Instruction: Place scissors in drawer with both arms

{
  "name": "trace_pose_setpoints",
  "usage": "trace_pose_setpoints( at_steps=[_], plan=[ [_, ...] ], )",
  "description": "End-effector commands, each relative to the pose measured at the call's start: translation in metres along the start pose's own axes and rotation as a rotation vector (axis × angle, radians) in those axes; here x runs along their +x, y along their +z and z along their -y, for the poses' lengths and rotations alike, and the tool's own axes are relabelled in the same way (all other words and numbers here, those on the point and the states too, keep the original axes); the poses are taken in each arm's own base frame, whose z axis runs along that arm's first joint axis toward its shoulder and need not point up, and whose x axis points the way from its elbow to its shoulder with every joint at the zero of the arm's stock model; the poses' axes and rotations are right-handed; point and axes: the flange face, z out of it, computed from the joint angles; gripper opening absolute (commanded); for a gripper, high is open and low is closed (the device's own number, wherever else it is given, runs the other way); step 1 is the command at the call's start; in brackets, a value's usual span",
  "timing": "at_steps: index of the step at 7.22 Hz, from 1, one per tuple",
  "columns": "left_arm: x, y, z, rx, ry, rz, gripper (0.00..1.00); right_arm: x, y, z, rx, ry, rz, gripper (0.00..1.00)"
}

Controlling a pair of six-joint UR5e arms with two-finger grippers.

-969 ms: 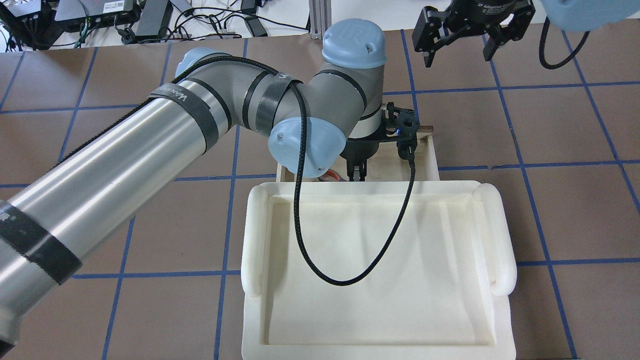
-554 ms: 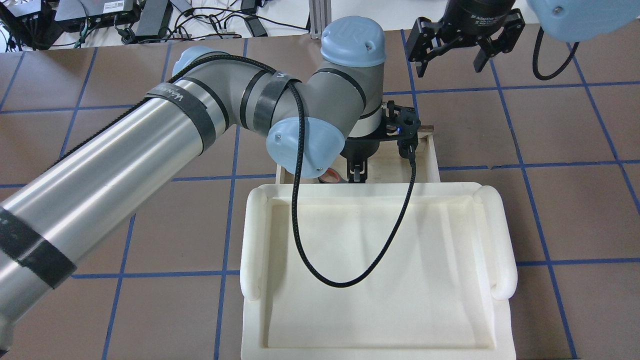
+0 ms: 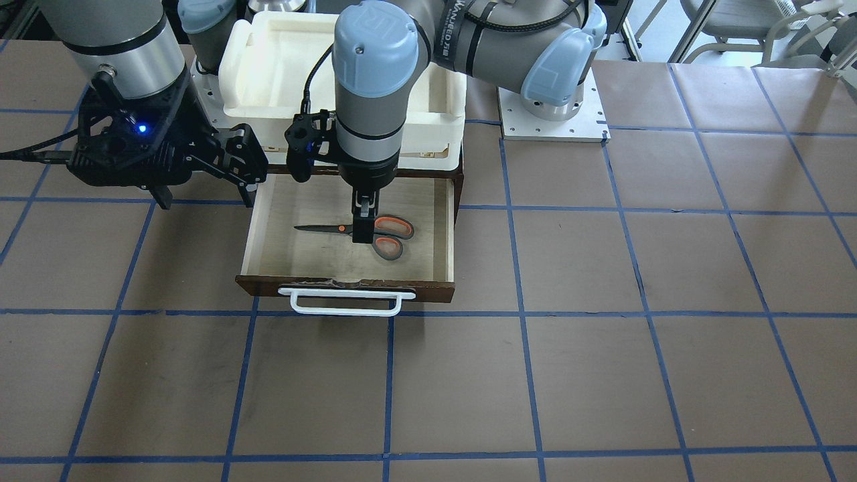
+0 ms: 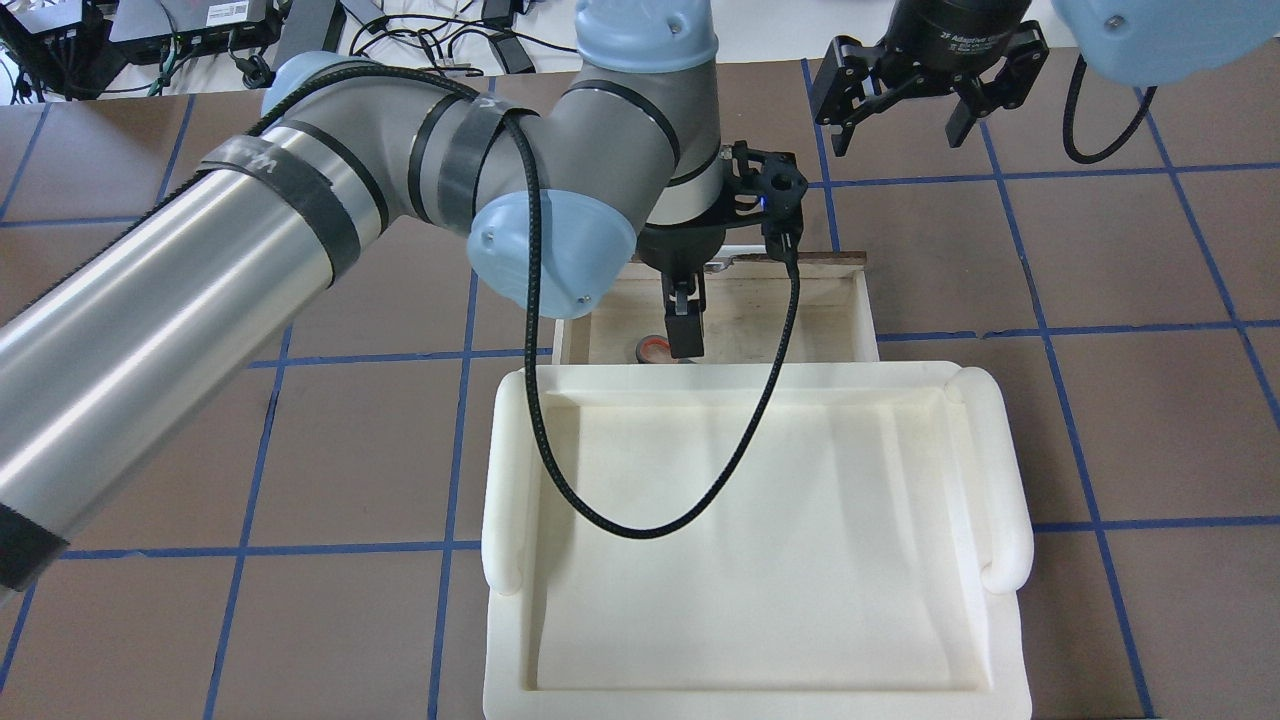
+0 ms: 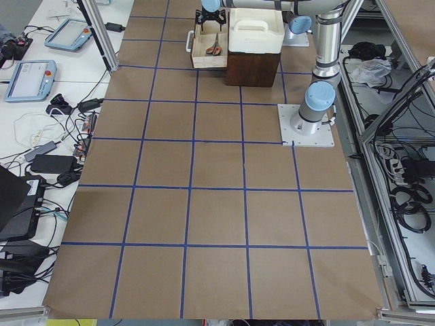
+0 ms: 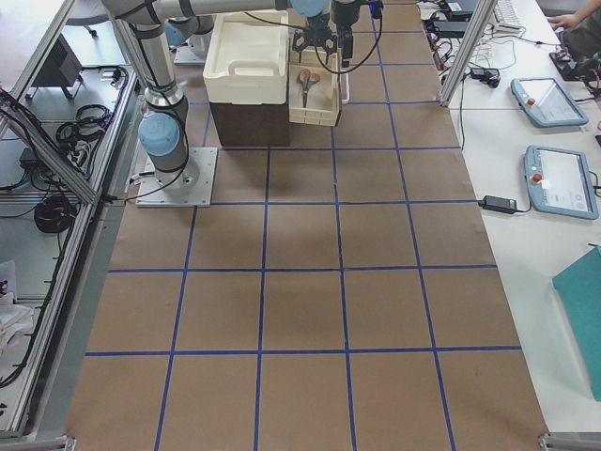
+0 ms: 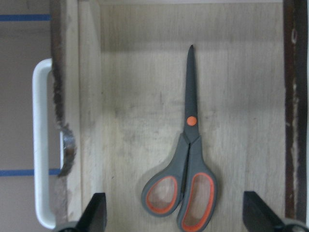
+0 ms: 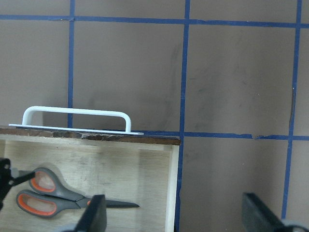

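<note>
The scissors lie flat on the plywood floor of the open drawer, blades towards the robot's right. They also show in the left wrist view and the right wrist view; an orange loop shows in the overhead view. My left gripper hangs straight above the scissors, open and empty, its fingertips wide apart either side of the handles. My right gripper is open and empty, beside the drawer and beyond its front corner.
A white foam tray sits on top of the dark cabinet behind the drawer. The drawer's white bar handle faces away from the robot. The left arm's black cable loops over the tray. Brown table with blue grid lines lies all around.
My left wrist has risen and shifted toward the drawer's front, uncovering more of the drawer. The scissors stay on the drawer floor. My right gripper moved slightly left.
</note>
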Motion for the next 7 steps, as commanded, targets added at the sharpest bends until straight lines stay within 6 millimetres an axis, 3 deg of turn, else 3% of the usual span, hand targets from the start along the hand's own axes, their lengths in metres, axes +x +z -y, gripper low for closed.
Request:
trace_pose_setpoints(
  at_steps=[1,3,4,7],
  plan=[
    [-0.034,-0.035,-0.060,0.030,-0.152,0.052,0.99,0.000,-0.001,0.000,0.001,0.001,-0.001,1.00],
    [-0.056,-0.073,-0.125,0.053,-0.358,0.112,0.99,0.000,0.001,0.000,-0.002,-0.001,0.004,1.00],
    [-0.052,-0.096,-0.144,0.063,-0.479,0.153,1.00,0.000,0.001,0.000,-0.003,-0.001,0.004,1.00],
    [-0.021,-0.152,-0.155,0.158,-1.183,0.307,1.00,0.001,0.003,-0.001,-0.006,0.005,-0.007,1.00]
  ],
)
